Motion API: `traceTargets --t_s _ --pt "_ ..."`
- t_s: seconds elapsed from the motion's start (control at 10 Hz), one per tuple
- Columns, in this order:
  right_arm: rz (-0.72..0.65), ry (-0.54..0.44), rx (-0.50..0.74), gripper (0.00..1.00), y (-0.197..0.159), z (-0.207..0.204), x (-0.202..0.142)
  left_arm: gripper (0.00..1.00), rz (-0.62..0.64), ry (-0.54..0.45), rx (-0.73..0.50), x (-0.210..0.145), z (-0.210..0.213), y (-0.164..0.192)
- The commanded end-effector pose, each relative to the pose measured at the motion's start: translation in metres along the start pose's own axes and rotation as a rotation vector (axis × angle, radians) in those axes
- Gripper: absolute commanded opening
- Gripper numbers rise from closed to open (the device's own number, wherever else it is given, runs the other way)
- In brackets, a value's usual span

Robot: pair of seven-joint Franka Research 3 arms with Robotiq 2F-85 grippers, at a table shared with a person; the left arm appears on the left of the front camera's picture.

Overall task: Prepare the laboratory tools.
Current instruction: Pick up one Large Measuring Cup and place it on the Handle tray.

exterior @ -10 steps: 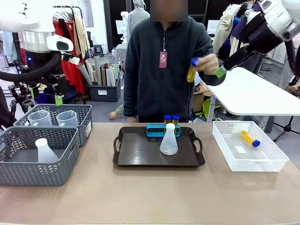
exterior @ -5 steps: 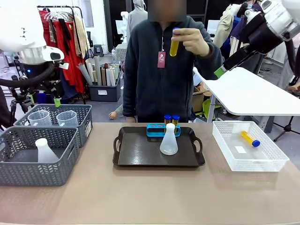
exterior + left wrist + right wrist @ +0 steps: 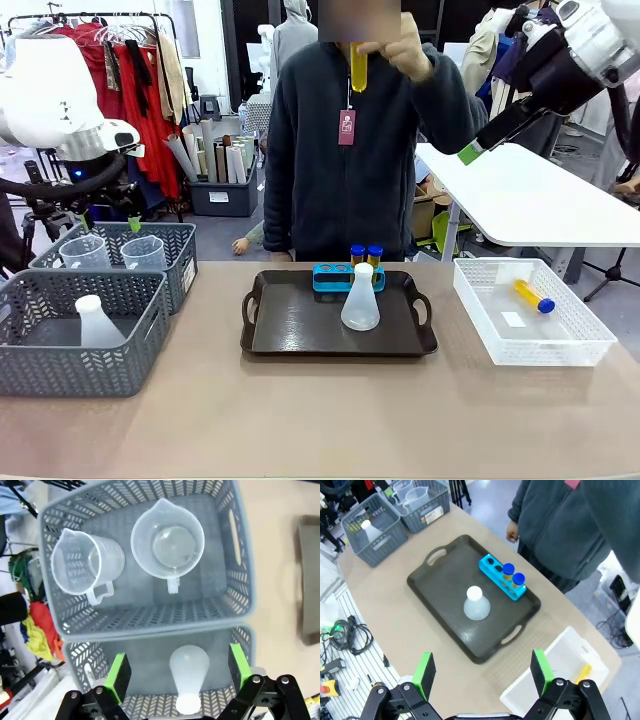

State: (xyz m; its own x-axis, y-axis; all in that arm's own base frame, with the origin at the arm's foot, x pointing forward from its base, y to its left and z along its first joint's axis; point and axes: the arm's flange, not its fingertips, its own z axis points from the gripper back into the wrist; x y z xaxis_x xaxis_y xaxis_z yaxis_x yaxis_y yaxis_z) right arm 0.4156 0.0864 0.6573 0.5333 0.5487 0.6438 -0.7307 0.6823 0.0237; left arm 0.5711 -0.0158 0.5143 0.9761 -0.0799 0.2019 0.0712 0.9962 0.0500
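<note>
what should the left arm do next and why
Probably lower the left gripper to the right-hand clear beaker in the farther grey basket: its jaws are open, and in the wrist view the beaker stands ahead, in line with the gap between the green pads.

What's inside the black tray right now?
A translucent conical flask stands in the black tray; behind it a blue tube rack holds two blue-capped tubes. The flask hides part of the rack from the front.
</note>
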Motion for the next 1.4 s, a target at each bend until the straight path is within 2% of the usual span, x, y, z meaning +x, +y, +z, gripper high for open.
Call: traceTargets --t_s 0.0,0.1,0.5,0.6,0.9,1.3 --pt "0.000 -0.002 0.001 1.00 0.000 0.000 -0.001 1.00 0.034 -0.025 -0.046 -0.003 0.012 -0.001" --pt "0.000 -0.002 0.001 1.00 0.000 0.000 -0.001 1.00 0.000 0.000 0.000 0.000 0.000 0.000" --pt "0.000 -0.002 0.001 1.00 0.000 0.000 -0.001 1.00 0.005 -0.004 -0.008 0.001 0.000 -0.001" --pt "0.000 -0.002 0.001 1.00 0.000 0.000 -0.001 1.00 -0.014 -0.023 0.024 0.005 -0.004 -0.001" --pt "0.000 -0.002 0.001 1.00 0.000 0.000 -0.001 1.00 -0.063 -0.046 0.022 0.017 -0.026 0.001" --pt "0.000 -0.002 0.001 1.00 0.000 0.000 -0.001 1.00 -0.087 -0.002 -0.008 0.035 -0.058 0.014"
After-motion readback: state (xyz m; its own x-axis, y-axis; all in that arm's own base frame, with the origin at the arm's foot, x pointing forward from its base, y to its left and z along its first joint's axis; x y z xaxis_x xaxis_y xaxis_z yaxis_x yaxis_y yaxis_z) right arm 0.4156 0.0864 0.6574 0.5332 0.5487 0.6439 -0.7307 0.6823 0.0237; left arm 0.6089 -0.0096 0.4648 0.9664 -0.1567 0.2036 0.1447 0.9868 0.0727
